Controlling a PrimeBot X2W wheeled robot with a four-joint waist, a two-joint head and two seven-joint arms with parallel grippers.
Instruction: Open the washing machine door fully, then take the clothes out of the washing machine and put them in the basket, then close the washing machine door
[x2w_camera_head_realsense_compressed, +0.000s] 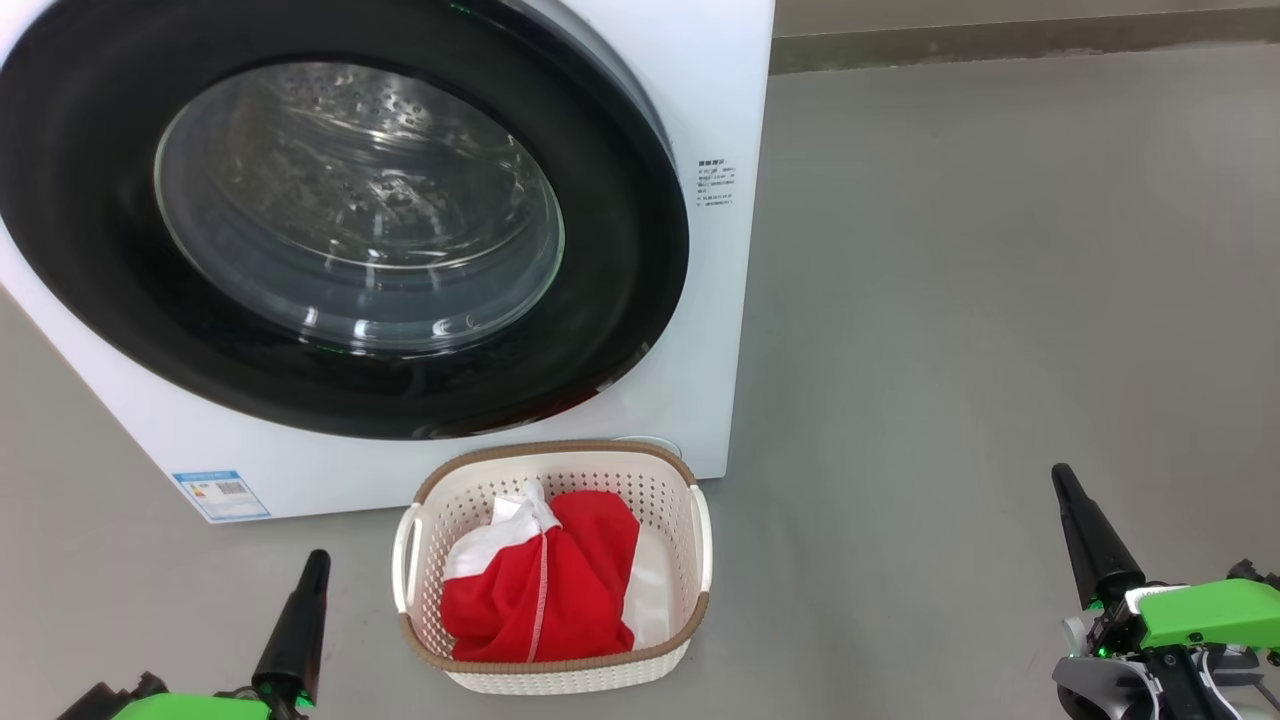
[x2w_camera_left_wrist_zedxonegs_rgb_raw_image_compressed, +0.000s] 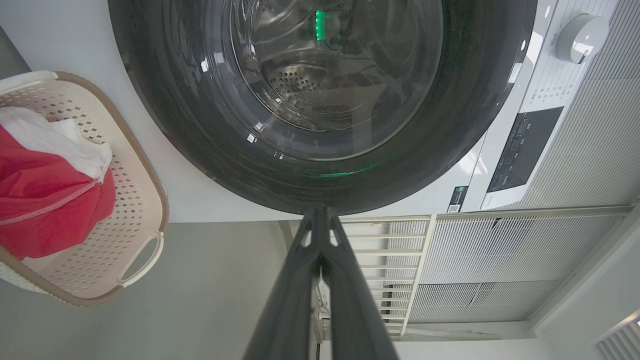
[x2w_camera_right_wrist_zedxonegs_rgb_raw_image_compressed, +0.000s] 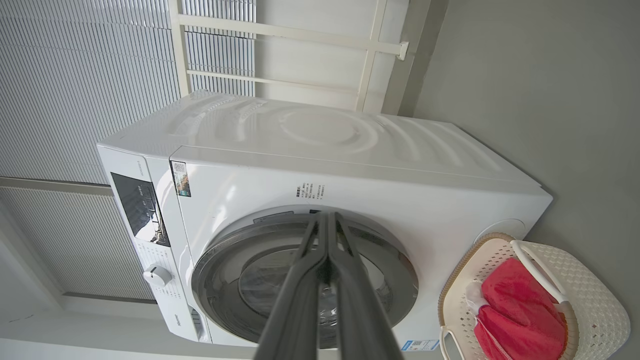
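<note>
On washer (x2w_camera_right_wrist_zedxonegs_rgb_raw_image_compressed: 380, 170), wrist views: ctrl knob (x2w_camera_right_wrist_zedxonegs_rgb_raw_image_compressed: 156, 275)

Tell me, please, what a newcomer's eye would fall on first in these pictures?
The washing machine door, a glossy black ring around bulging glass, dominates the upper left of the head view and looks shut against the white washing machine. Right in front, on the grey floor, the bright red and white clothes sit heaped in the cream basket. The left gripper and right gripper rest shut in the lower corners.
</note>
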